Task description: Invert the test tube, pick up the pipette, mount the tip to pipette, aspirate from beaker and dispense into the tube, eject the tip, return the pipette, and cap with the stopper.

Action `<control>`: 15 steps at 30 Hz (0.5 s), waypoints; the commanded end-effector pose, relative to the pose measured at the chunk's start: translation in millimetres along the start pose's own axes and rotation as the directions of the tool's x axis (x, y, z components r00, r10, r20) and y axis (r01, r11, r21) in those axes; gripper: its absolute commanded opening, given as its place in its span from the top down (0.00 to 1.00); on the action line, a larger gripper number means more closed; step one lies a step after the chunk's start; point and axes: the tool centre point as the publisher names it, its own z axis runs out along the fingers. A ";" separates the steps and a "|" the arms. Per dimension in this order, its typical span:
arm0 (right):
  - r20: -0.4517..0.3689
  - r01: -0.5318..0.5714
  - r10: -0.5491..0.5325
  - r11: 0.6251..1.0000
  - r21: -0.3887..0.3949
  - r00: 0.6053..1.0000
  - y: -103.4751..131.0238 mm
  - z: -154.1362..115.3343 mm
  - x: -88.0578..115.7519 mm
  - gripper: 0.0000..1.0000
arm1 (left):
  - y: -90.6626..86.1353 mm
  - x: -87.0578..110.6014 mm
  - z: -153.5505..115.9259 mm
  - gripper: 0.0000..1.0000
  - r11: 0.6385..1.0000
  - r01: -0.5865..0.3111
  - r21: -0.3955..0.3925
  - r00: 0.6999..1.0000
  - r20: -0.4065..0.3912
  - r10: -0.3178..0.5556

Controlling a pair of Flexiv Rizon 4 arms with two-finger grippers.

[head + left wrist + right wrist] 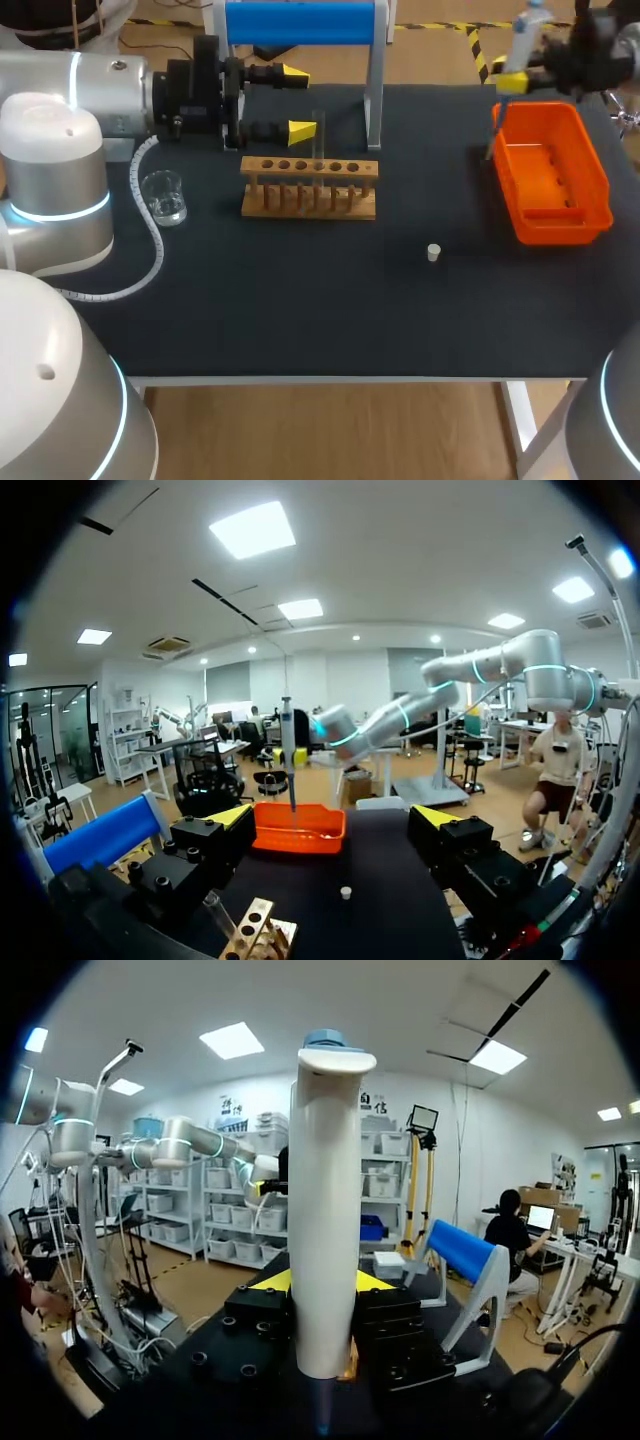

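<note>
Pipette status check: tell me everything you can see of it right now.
The pipette is a white, plastic-looking barrel with a light blue cap on top, narrowing to a thin shaft below. It stands upright in the air at the table's far right, clamped from both sides by the yellow-tipped fingers of the right gripper. Its thin lower end hangs at one end of the orange bin. I cannot tell whether it dips inside or carries a tip. Nothing else touches it.
</note>
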 end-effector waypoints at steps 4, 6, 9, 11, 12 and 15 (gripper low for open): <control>0.017 -0.001 0.002 1.000 -0.009 1.000 -5.3 -61.5 11.1 1.00 | 0.1 0.0 -0.1 0.00 1.000 -0.001 0.000 1.000 0.001 0.001; 0.031 -0.003 0.003 1.000 -0.003 1.000 -7.2 -68.6 13.8 1.00 | 0.1 0.0 -0.1 0.00 1.000 -0.001 0.000 1.000 0.001 0.001; 0.025 -0.006 0.006 1.000 -0.014 1.000 -11.0 -76.2 18.4 1.00 | 0.1 0.0 -0.1 0.00 1.000 -0.001 0.000 1.000 0.001 0.001; 0.025 -0.008 0.008 1.000 -0.014 1.000 -14.2 -78.5 21.6 1.00 | 0.1 0.0 -0.1 0.00 1.000 -0.001 0.000 1.000 0.001 0.001; 0.025 -0.009 0.009 1.000 -0.014 1.000 -15.5 -79.6 23.0 1.00 | 0.1 0.0 -0.1 0.00 1.000 -0.001 0.000 1.000 0.001 0.001; 0.030 -0.012 0.012 1.000 -0.009 0.999 -18.4 -80.5 26.0 1.00 | 0.1 0.0 -0.1 0.00 1.000 -0.001 0.000 1.000 0.001 0.001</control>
